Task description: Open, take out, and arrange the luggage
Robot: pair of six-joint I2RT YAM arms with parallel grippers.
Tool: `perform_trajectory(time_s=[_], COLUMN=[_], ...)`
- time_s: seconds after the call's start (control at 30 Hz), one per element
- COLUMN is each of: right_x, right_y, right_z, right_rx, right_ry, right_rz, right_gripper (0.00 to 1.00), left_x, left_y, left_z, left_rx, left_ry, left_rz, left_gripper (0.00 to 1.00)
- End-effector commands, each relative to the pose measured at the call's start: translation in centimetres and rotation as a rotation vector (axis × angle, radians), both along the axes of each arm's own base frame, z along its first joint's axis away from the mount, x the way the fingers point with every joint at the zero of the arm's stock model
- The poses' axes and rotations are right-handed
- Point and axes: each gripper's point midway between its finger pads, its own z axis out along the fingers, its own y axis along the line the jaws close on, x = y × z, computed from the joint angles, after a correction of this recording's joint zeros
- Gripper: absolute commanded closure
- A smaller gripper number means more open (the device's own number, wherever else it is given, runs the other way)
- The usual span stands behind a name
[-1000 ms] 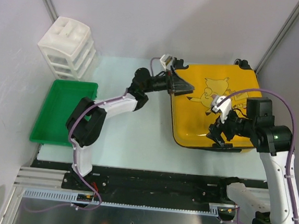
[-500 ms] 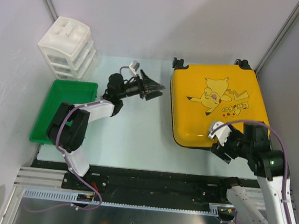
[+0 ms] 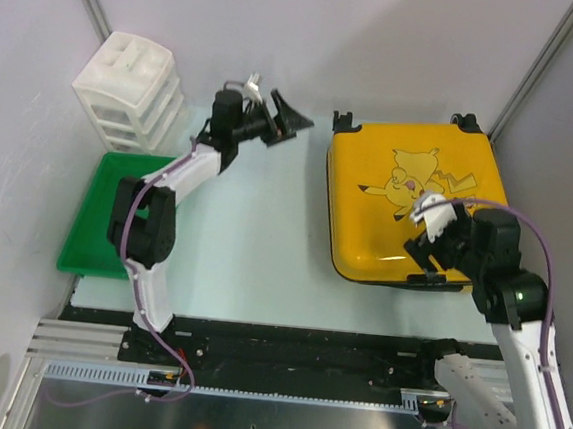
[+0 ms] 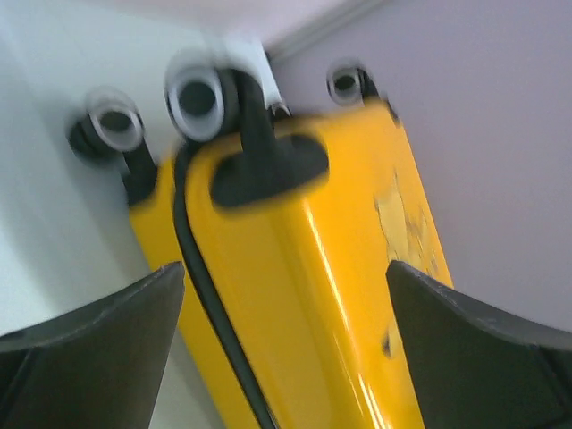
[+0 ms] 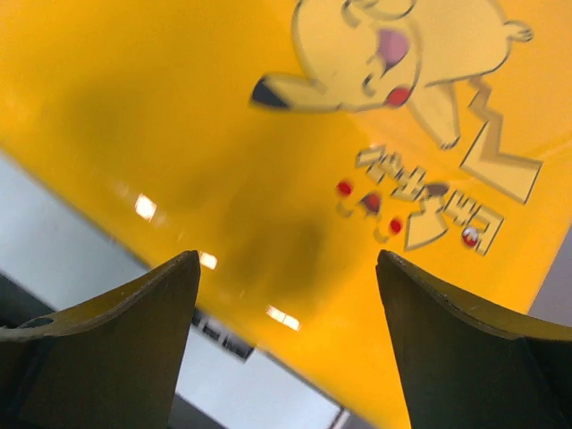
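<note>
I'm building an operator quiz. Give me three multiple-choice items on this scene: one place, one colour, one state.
1. Where is the green tray? A) the table's left side B) its right side C) its middle
2. What colour is the luggage shell? A) red B) blue C) yellow
3. How is the luggage? A) lid swung open B) closed, lying flat C) upright on its wheels
Key: 1 A, it lies at the left edge; 2 C, the shell is bright yellow; 3 B, printed face up, no lining showing.
</note>
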Motion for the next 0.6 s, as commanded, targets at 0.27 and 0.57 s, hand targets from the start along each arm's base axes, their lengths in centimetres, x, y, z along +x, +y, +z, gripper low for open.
perform_trajectory(time_s=[0.27,0.57], right_x=[9.5,10.1], right_y=[2.7,2.5], right_z=[6.7,6.7], right_rx=[0.333,0.328], right_ry=[-0.131,-0.137], right_rz=[-0.213,-0.228], right_gripper=[0.10,0.11], left_x=[12.3,11.8], left_y=[-4.9,-11.2], left_z=[1.2,-0.9], left_rx=[0.047,-0.050], left_ry=[-0.113,-0.057], left_rz=[0.090,0.016], left_gripper=[0.00,0.00])
